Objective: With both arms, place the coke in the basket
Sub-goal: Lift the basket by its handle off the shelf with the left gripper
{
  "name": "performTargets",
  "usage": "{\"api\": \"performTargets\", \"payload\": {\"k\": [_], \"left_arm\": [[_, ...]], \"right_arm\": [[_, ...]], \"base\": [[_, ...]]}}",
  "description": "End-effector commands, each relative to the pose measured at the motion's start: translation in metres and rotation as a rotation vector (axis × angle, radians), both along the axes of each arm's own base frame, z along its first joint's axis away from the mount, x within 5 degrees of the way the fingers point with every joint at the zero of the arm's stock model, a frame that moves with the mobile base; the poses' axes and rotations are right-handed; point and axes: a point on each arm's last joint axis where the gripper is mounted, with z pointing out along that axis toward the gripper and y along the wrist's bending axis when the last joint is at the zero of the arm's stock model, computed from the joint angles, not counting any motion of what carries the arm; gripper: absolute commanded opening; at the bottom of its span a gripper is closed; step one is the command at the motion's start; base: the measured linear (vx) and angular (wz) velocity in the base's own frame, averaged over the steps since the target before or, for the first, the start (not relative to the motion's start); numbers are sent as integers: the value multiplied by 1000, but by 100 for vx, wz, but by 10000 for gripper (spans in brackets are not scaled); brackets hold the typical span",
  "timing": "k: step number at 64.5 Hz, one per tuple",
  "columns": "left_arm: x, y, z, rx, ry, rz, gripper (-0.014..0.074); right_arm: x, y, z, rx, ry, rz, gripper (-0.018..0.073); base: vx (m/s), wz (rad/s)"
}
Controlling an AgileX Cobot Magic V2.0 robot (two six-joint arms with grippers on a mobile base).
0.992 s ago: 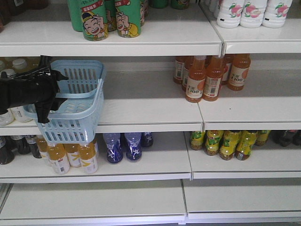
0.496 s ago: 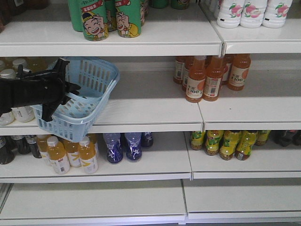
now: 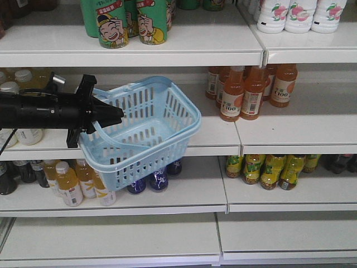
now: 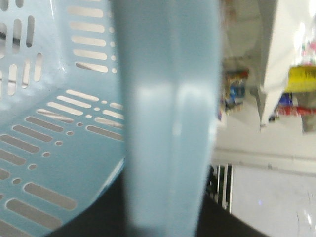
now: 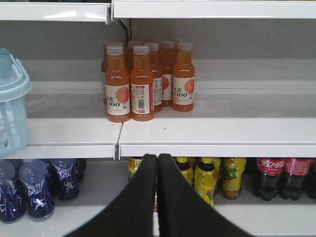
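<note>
Basket [image 3: 142, 164], light blue and slotted, hangs in the air just off the front edge of the middle shelf [image 3: 223, 137], at its left section. It is tipped so the open mouth faces up and out toward the room. One thin loop handle lies folded across the inside. The basket's low corner sits in front of the purple bottles [image 3: 158, 181] on the shelf below.

The black left arm [image 3: 39, 109] reaches in level from the left. The left gripper [image 3: 111, 115] is closed on the basket's left end and carries it. From the front the fingertips show plainly against the plastic.

The left wrist view is too close to help much. A broad, blurred pale blue band runs top to bottom against the lens, with slotted wall to its left and dark gripper body below. I cannot tell whether that band is rim or handle.

The right gripper [image 5: 158, 157] shows only in its own wrist view. Its two black fingers are pressed together tip to tip and hold nothing. They point at the middle shelf's front edge, below the cluster of orange juice bottles [image 5: 143, 81]. That view also catches the basket's end at its left border. On the lower shelf it shows dark cola bottles with red labels [image 5: 276, 177] beside yellow bottles [image 5: 207, 177].

Only the front view takes in the top shelf, with green cans [image 3: 131, 22] and white bottles [image 3: 301, 14].
</note>
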Motion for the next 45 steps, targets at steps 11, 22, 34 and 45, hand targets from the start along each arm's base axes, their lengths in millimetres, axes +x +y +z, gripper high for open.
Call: {"api": "performTargets", "payload": {"k": [11, 22, 34, 45], "left_arm": [[-30, -15, 47, -41, -174, -275, -8], [-47, -38, 55, 59, -207, -395, -8], [-64, -64, 58, 69, -219, -483, -8], [-82, -73, 24, 48, -107, -496, -8]], "right_arm": [[-1, 0, 4, -14, -85, -6, -9], [-1, 0, 4, -14, -85, -6, -9], [-1, 0, 4, -14, -85, -6, -9], [-1, 0, 4, -14, -85, -6, -9]], "base": [[0, 0], [0, 0], [0, 0], [0, 0]]}}
